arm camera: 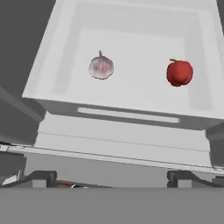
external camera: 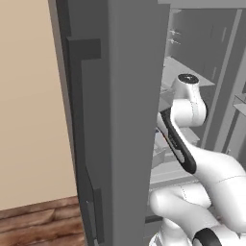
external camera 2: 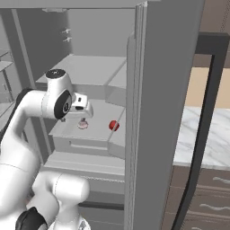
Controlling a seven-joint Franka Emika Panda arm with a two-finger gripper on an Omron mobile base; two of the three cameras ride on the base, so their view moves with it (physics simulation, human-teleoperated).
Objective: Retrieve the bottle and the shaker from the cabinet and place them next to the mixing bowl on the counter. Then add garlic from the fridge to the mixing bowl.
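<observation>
No readable writing or labels anywhere. Garlic lying on a pale inner shelf of the fridge, well apart from a red bell pepper on the same shelf. Gripper hovering above the garlic, jaws spread wide, holding nothing. Fridge door blocking much of the left base view.

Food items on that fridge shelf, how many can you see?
2. A pale garlic bulb lies toward the left of the fridge shelf in the hand view, and a red bell pepper sits apart from it on the right. Other shelves are partly hidden, so more may exist.
</observation>
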